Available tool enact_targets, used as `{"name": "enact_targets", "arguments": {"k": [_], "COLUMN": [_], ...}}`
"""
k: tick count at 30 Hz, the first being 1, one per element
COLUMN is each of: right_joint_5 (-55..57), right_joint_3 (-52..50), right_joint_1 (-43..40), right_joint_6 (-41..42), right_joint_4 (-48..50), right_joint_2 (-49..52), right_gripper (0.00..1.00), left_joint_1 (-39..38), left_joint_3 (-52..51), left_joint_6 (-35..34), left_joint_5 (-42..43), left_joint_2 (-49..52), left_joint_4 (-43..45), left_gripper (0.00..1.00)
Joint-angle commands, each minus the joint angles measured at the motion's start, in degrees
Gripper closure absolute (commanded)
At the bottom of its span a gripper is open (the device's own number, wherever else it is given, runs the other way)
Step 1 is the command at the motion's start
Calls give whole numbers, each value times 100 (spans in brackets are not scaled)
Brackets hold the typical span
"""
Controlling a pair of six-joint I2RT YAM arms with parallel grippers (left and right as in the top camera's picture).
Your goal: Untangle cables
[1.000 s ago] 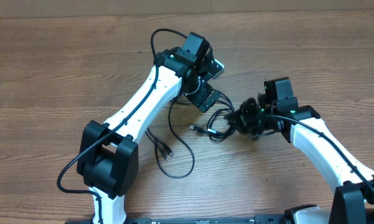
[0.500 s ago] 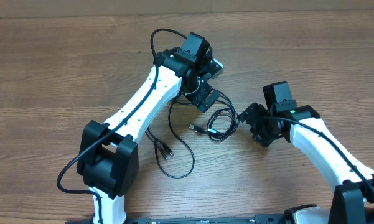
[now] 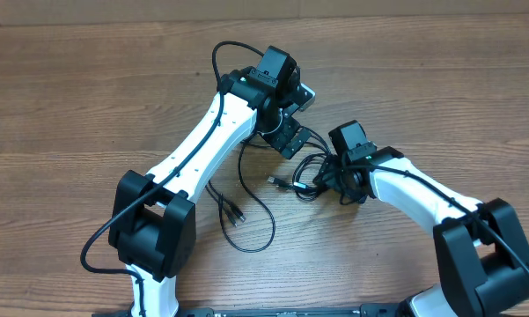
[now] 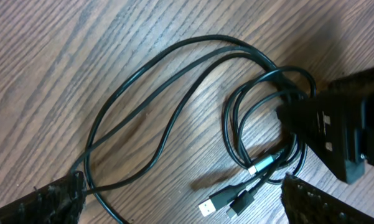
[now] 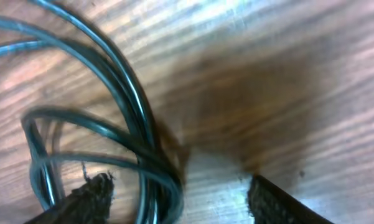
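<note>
Cables (image 5: 142, 115), one tangle, three plugs (image 4: 241, 200)

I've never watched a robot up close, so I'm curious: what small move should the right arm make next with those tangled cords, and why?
Probably close the right gripper on the coiled cables: its fingers stand open, the loops lie just inside one of them, and nothing is held.

Cables (image 3: 310, 170) coil is boxed in: left claw (image 3: 289, 137) sits just up-left of it, right claw (image 3: 336, 179) on its right edge, with only a tight gap between the claws. Left arm (image 3: 202, 145) and right arm (image 3: 414, 194) flank both sides. Table (image 3: 88, 88) is open far left and along the top. Loose loop (image 3: 262, 231) and plug (image 3: 234, 214) lie left of the coil; the path from below is clear.
</note>
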Motion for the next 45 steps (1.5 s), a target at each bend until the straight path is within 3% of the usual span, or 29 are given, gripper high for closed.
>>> {"name": "enact_targets", "arguments": {"k": [1, 2, 6, 7, 11, 16, 19, 24, 29, 34, 38, 42, 45], "right_joint_5": [157, 162, 315, 433, 535, -433, -1757, -4489, -6245, -6343, -6343, -6343, -6389], "right_joint_3": [-127, -116, -116, -116, -118, -59, 90, 256, 256, 256, 256, 256, 256], "right_joint_1": [17, 17, 17, 17, 17, -192, -619, -1419, -1963, -2376, -2503, -2503, -2503], "right_joint_6": [-52, -57, -59, -61, -28, 55, 4, -752, -1349, -1434, -1427, -1342, -1276], "right_joint_4": [28, 17, -122, -232, -529, -595, -660, -577, -564, -566, -505, -439, -358], "right_joint_2": [472, 472, 472, 472, 472, 463, 452, 452, 452, 452, 452, 452, 452], "right_gripper": [49, 71, 87, 95, 96, 96, 96, 96, 96, 96, 96, 96, 96], "left_joint_1": [37, 37, 37, 37, 37, 37, 37, 37, 37, 57, 146, 94, -48], "left_joint_3": [92, 92, 90, 92, 92, 92, 92, 92, 92, 105, 157, 157, 155], "left_joint_6": [-83, -83, -83, -83, -83, -83, -7, 1019, 1080, 695, 765, 1545, 2380], "left_joint_5": [-31, -31, -31, -31, -31, -28, 197, 1058, 1062, 1097, 2092, 2396, 2192], "left_joint_2": [-72, -72, -72, -72, -72, -72, -72, -83, -94, -170, -426, -494, -490], "left_joint_4": [-35, -31, -35, -33, -33, -127, -459, -1080, -1191, -1211, -1390, -1495, -1720], "left_gripper": [0, 0, 0, 1, 1, 0, 0, 5, 7, 7, 10, 14, 7]}}
